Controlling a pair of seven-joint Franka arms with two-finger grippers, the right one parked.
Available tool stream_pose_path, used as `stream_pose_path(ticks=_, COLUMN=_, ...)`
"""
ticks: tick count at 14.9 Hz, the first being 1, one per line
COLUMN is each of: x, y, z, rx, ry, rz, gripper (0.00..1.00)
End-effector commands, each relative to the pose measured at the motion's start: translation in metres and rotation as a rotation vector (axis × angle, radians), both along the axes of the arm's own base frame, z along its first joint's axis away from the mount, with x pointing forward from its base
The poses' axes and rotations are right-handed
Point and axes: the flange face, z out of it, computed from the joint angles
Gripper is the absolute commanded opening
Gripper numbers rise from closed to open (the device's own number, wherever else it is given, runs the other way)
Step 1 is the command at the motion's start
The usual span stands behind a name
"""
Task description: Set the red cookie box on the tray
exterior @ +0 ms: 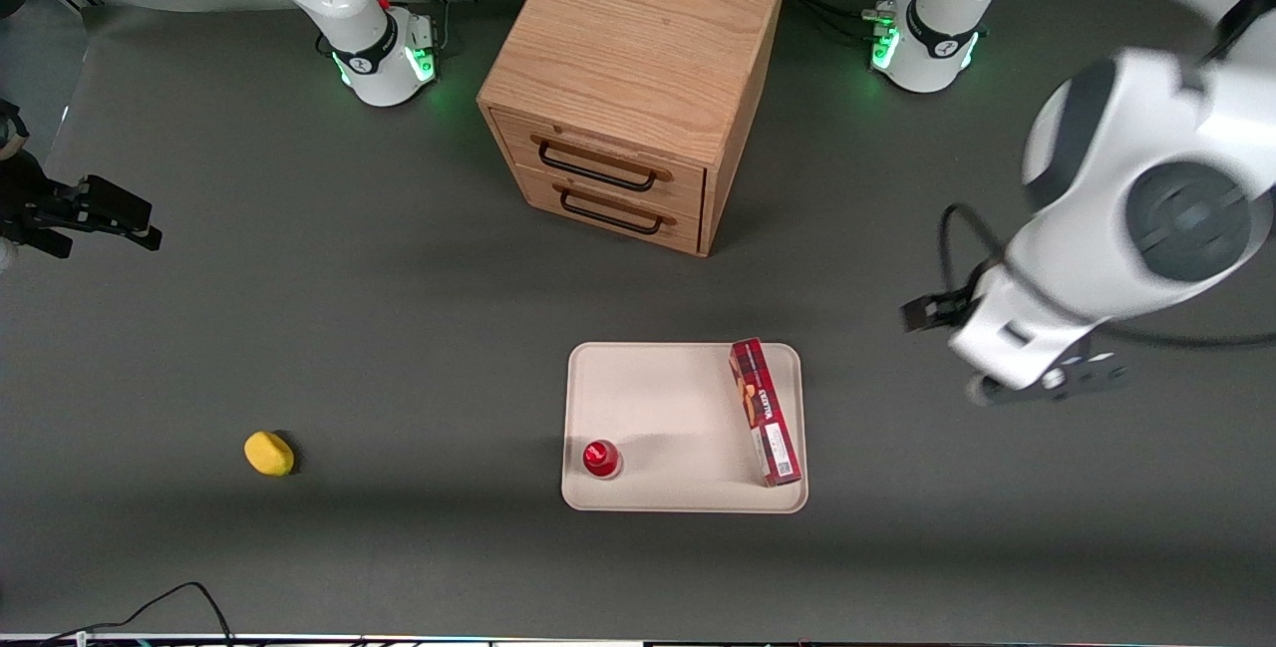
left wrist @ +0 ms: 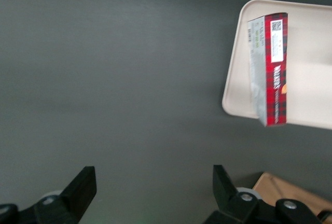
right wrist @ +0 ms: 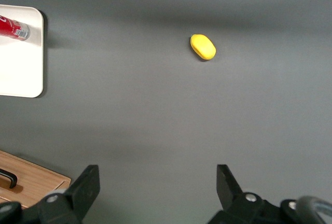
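The red cookie box (exterior: 765, 425) lies flat on the pale beige tray (exterior: 668, 398), along the tray's edge toward the working arm's end. It also shows in the left wrist view (left wrist: 275, 68), on the tray (left wrist: 311, 37). My left gripper (exterior: 922, 313) hangs above the bare table beside the tray, toward the working arm's end, apart from the box. In the left wrist view the gripper (left wrist: 153, 175) is open and empty, with only grey table between its fingers.
A small round red-capped item (exterior: 601, 458) stands on the tray's near corner. A wooden two-drawer cabinet (exterior: 638, 79) stands farther from the front camera than the tray. A yellow object (exterior: 269, 453) lies toward the parked arm's end.
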Motion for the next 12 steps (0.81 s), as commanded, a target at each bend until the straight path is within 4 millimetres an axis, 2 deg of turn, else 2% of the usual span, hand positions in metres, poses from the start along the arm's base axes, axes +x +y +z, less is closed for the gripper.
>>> stream_pose_path(ticks=1, x=-0.040, y=0.061, z=0.026, rx=-0.013, ry=0.023, rz=-0.075, gripper=1.00)
stream_pose_path(ticks=3, x=-0.058, y=0.107, z=0.042, rx=-0.037, ry=0.024, rz=-0.126, gripper=1.00)
stream_pose_path(ticks=6, x=-0.082, y=0.156, z=0.053, rx=-0.052, ry=0.042, rz=-0.142, gripper=1.00)
stream_pose_path(ticks=8, x=-0.090, y=0.176, z=0.063, rx=-0.064, ry=0.033, rz=-0.146, gripper=1.00)
stream_pose_path(ticks=10, x=-0.090, y=0.200, z=0.069, rx=-0.092, ry=0.007, rz=-0.287, gripper=1.00)
stream_pose_path(ticks=11, x=-0.087, y=0.208, z=0.069, rx=-0.097, ry=-0.011, rz=-0.286, gripper=1.00)
stream_pose_path(ticks=12, x=-0.084, y=0.207, z=0.067, rx=-0.094, ry=-0.005, rz=-0.286, gripper=1.00)
